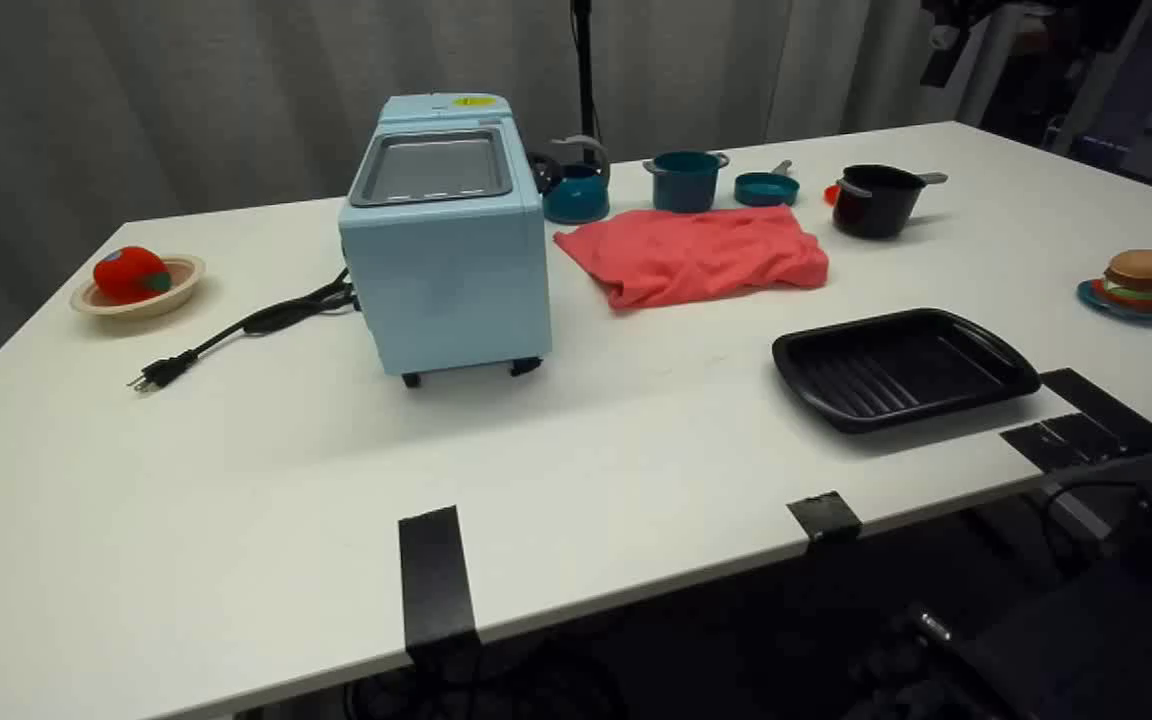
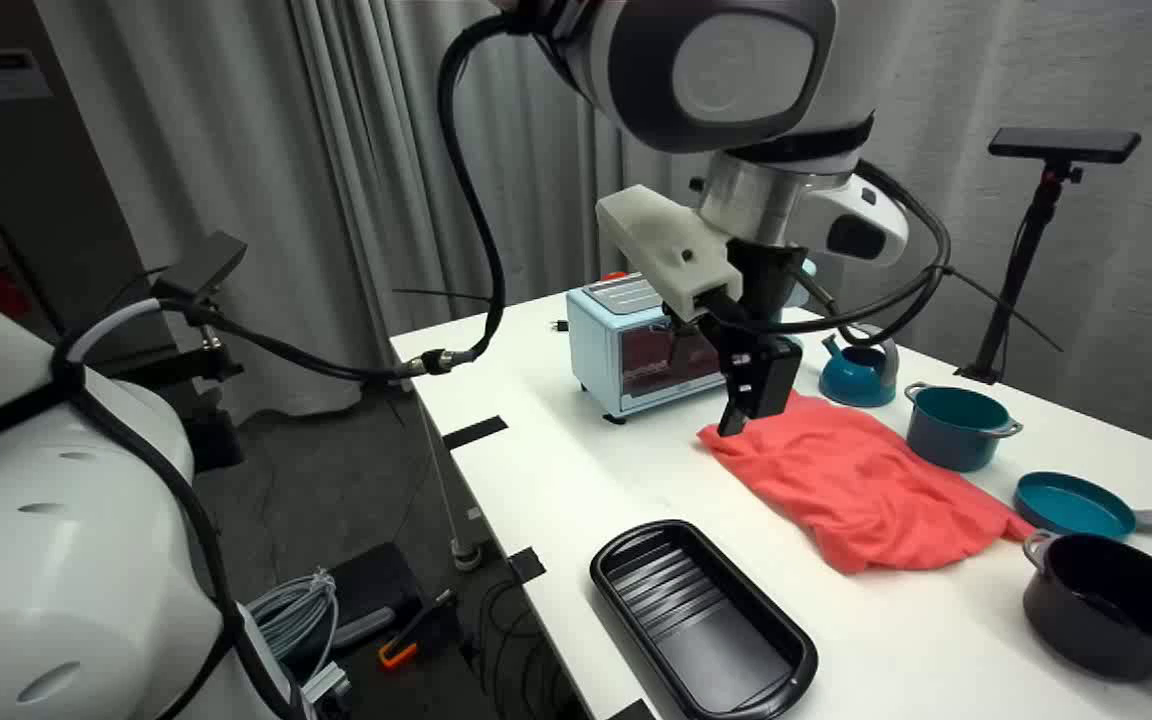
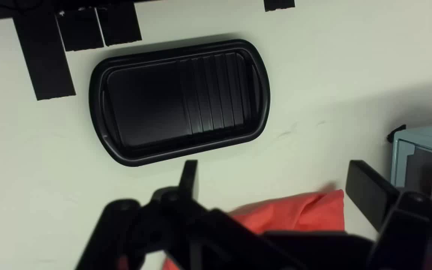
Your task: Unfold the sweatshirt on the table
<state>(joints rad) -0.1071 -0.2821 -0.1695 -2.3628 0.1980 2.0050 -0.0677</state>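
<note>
The coral-red sweatshirt (image 1: 696, 252) lies crumpled on the white table (image 1: 276, 480), its folds low and wrinkled. In an exterior view it spreads (image 2: 876, 490) from beside the toaster oven toward the black pot. High over the table hangs my gripper (image 2: 748, 400), overlapping the sweatshirt's toaster-side corner in that view. Looking down in the wrist view, I see my gripper (image 3: 274, 165) with its fingers wide apart and nothing held between them. A corner of the sweatshirt (image 3: 306, 210) shows below and beyond the fingers; the gripper body hides much of the rest.
A light-blue toaster oven (image 1: 446, 270) stands close beside the sweatshirt. Behind it are a teal kettle (image 1: 576, 195), teal pot (image 1: 686, 182) and small pan (image 1: 766, 188). A black pot (image 1: 876, 205), black tray (image 2: 701, 620), toy burger (image 1: 1143, 280) and bowl (image 1: 151, 300) also stand here.
</note>
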